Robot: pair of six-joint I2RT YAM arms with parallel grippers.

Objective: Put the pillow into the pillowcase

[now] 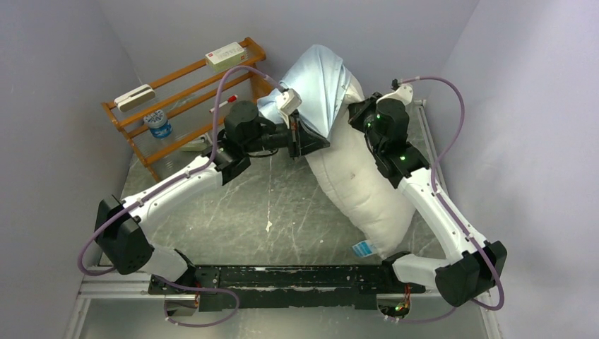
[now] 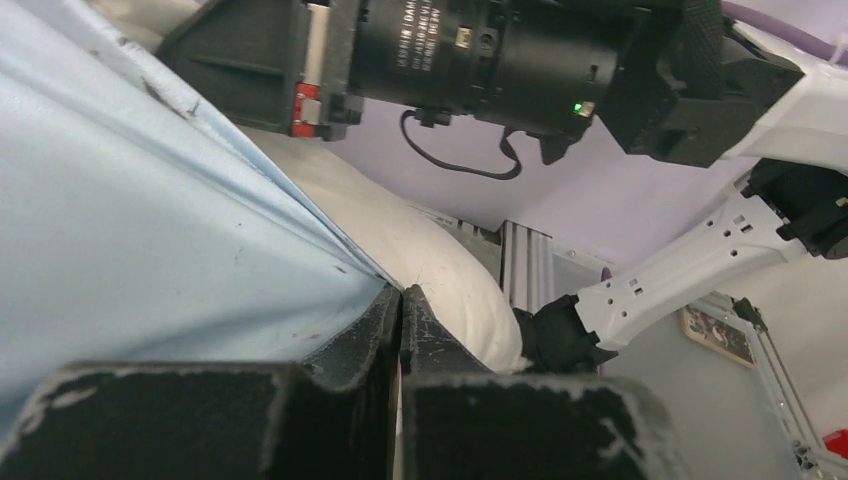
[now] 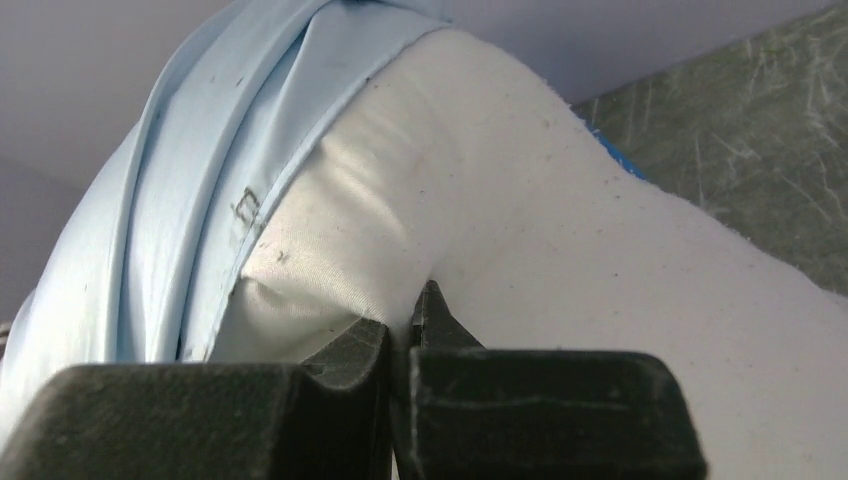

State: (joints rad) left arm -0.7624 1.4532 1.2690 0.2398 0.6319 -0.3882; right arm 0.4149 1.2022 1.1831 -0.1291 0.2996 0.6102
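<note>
**Case caps one end only; the rest of the pillow runs back past both jaws**

The pillow (image 1: 360, 191) is held slantwise, its capped end raised well above the surface (image 1: 233, 212). Its long axis runs from the end capped by the pillowcase (image 1: 318, 81), between the two pairs of jaws, and back towards the right arm's base. Only that capped end is inside. The rest of the white body lies bare behind the jaws, ending at a small blue tag (image 1: 362, 248).

The left jaws are closed on the pillowcase hem, and in the left wrist view the pale blue cloth funnels straight into the pinch, with the pillow just beyond it. The right jaws are closed on a fold of the pillow itself, right beside the case's edge. The two pairs face each other across the pillow at the case's mouth.

I judge the hem must travel along that axis, away from the capped end, and the left jaws are placed to draw it. The pillow looks plump and dimples at the pinch. The pillowcase is thin and pulled into taut creases.
</note>
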